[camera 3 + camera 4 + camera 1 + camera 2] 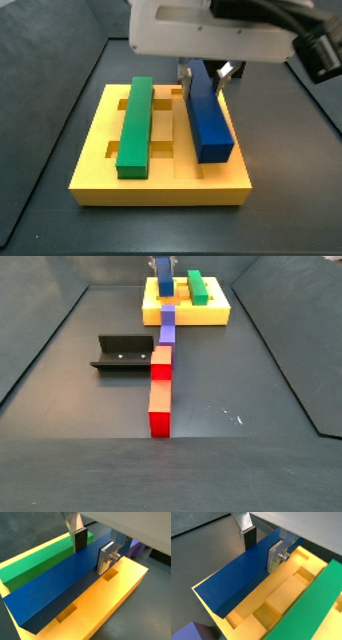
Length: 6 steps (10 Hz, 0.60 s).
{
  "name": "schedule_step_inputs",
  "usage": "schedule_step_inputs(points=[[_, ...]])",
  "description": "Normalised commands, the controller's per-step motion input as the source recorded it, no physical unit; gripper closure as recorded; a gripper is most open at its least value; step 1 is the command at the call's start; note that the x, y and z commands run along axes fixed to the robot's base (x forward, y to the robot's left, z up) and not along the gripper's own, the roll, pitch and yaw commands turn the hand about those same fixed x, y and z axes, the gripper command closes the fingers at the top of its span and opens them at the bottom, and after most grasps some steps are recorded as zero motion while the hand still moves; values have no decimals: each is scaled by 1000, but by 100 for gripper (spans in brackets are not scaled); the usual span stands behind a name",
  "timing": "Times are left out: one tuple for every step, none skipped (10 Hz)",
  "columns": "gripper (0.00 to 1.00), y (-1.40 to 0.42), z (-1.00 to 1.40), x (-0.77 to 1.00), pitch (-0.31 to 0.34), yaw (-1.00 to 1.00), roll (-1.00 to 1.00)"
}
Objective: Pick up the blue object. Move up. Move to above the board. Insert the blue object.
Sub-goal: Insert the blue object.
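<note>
Dark-blue bar (57, 587), long, flat-faced and rectangular, is held just above the yellow slotted board (160, 187) beside the green bar (136, 125). I see the jaws' (93, 546) silver plates clamped on it near its middle, above the board.

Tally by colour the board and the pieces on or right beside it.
Yellow: 1, the board
Blue: 1, the blue object, gripped by the gripper at the board
Green: 1, the green bar
Purple: 1, the purple block
Total: 4
</note>
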Motion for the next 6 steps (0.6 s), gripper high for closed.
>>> schedule_step_inputs(points=[[100, 0, -277, -326, -347, -109, 0], [100, -11, -43, -291, -260, -103, 11], [100, -37, 0, -294, -181, -103, 33], [100, -109, 0, -194, -124, -91, 49], [100, -103, -26, 0, 0, 0, 146], [100, -69, -66, 86, 0, 0, 163]])
